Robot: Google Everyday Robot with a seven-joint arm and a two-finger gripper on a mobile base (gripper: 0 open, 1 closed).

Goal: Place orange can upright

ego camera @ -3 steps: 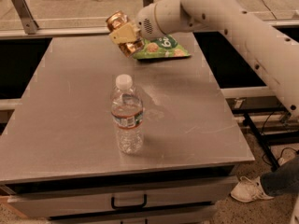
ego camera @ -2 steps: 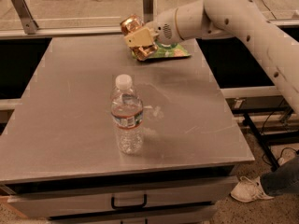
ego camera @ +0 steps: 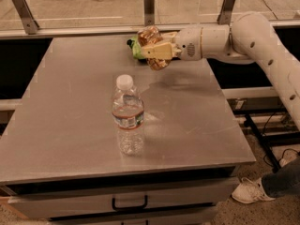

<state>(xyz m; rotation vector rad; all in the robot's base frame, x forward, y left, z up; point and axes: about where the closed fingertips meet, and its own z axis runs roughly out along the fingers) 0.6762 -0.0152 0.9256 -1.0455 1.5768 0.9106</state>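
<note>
My gripper (ego camera: 155,49) is at the far middle of the grey table (ego camera: 70,125), reaching in from the right on the white arm. It is shut on the orange can (ego camera: 151,36), a shiny copper-coloured can held tilted, well above the tabletop. The fingers (ego camera: 159,51) cover the can's middle. The can's shadow falls on the table below and to the right of it.
A clear plastic water bottle (ego camera: 127,116) with a white cap stands upright near the table's middle front. A green bag (ego camera: 135,48) lies at the far edge behind the gripper. Metal rail posts (ego camera: 149,6) run along the back. A person's shoe (ego camera: 252,191) is on the floor at right.
The arm has rotated and the gripper with the can has moved right and slightly toward the table's middle, in front of the green bag. The bottle has not moved.
</note>
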